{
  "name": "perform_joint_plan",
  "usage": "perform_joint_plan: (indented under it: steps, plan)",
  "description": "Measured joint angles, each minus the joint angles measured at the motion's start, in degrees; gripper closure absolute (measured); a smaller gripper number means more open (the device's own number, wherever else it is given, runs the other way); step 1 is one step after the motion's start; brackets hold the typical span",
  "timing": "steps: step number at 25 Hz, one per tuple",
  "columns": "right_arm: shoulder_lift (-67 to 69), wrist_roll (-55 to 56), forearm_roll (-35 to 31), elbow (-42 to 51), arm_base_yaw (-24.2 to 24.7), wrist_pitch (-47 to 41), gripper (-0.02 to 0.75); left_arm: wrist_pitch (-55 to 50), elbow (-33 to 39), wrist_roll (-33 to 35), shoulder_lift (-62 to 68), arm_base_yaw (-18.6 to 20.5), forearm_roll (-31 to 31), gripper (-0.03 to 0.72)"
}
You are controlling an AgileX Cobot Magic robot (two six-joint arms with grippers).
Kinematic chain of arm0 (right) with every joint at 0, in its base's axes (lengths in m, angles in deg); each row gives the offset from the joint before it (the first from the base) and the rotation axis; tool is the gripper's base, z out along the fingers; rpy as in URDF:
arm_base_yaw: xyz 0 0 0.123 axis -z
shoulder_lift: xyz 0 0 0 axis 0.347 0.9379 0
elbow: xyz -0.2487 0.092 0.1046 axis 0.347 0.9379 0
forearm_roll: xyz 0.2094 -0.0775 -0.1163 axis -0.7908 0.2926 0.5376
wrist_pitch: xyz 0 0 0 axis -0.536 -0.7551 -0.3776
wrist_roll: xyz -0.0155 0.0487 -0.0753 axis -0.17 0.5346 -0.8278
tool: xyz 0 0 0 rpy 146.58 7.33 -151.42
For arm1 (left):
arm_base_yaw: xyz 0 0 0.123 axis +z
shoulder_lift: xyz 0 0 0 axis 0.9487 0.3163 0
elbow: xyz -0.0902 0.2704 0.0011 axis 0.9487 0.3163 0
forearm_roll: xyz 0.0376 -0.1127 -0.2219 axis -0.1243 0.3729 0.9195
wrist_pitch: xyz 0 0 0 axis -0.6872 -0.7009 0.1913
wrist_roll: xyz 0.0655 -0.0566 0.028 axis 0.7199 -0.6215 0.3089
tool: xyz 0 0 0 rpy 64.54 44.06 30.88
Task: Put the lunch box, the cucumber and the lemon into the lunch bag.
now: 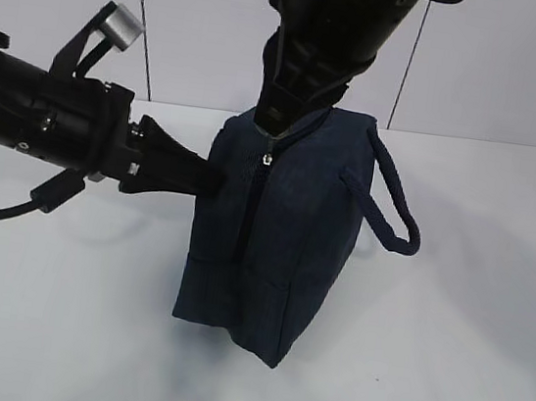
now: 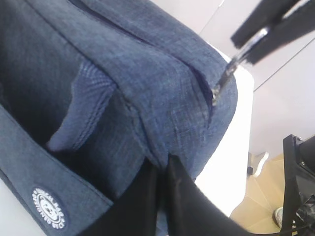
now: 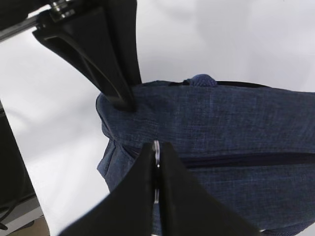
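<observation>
At left, the left end effector (image 1: 210, 178) reaches in level over the white table (image 1: 53, 330), its black tapered fingers pressed together on a fold of fabric at the upper end of the lunch bag (image 1: 275, 261). At centre the bag stands upright, a boxy case of dark navy woven cloth with a denim-like grain, stitched seams and a round white logo patch (image 2: 49, 207) low on one side. A dark zipper line (image 1: 249, 220) runs down its facing end and looks shut along the visible length. Above it, the right end effector (image 1: 274, 134) comes down from overhead, its fingers pinched tight on the thin metal ring pull (image 3: 156, 150) at the top of the zipper. To the right, a thick rounded strap handle (image 1: 396, 217) loops out from the bag's side.

The step in hand appears to be opening the bag: one arm anchoring the soft fabric, the other set to draw the slider. The next move likely calls for a steady pull along the zipper track while the left grip keeps the cloth taut. The lunch box, cucumber and lemon are nowhere in view.
</observation>
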Motion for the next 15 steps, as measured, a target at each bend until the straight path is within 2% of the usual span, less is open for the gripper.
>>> perform_joint_plan:
  steps: [15]
  plan:
    - [0.0,2.3,2.4,-0.1,1.4,2.8,0.730,-0.1,0.0,-0.6,0.0,0.0,-2.0,0.692]
